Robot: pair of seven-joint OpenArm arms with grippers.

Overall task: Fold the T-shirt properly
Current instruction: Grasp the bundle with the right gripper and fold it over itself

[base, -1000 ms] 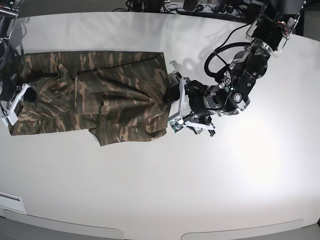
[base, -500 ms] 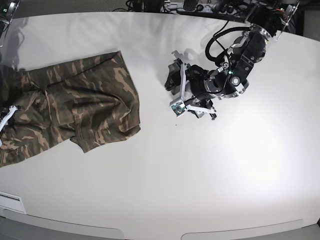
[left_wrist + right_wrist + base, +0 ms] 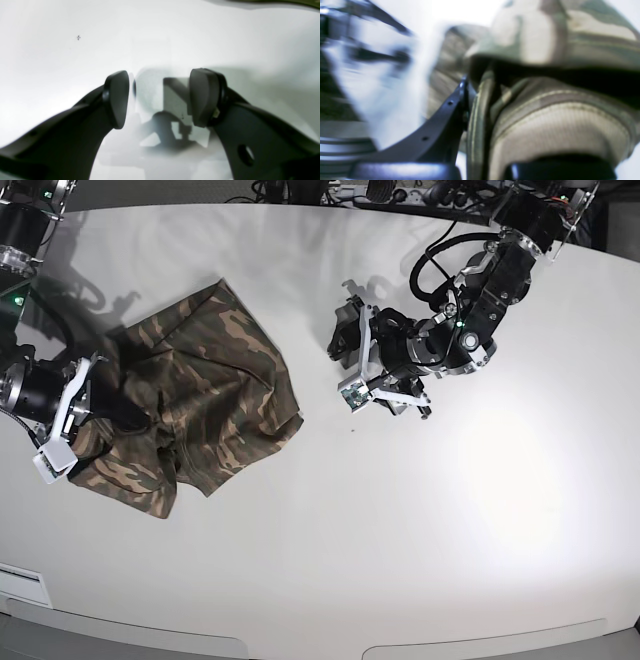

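The camouflage T-shirt (image 3: 215, 395) lies bunched in a crumpled heap at the left of the white table (image 3: 400, 530). My right gripper (image 3: 105, 408) is at the heap's left end, shut on the cloth. The right wrist view shows the T-shirt (image 3: 545, 37) draped over the gripper (image 3: 470, 105), with its tan ribbed collar (image 3: 557, 125) pinched against the dark finger (image 3: 445, 125). My left gripper (image 3: 346, 368) hovers to the right of the shirt, apart from it. In the left wrist view this gripper (image 3: 160, 97) is open, with only bare table between its pads (image 3: 117, 100).
Cables and equipment (image 3: 400, 192) run along the table's far edge. A white strip (image 3: 20, 585) sits at the near left corner. The left arm's body (image 3: 470, 320) reaches in from the far right.
The shirt was dragged left away from the left gripper, then gathered from a flat spread into a bunched heap. The right gripper swung up with the cloth. The left gripper barely moved.
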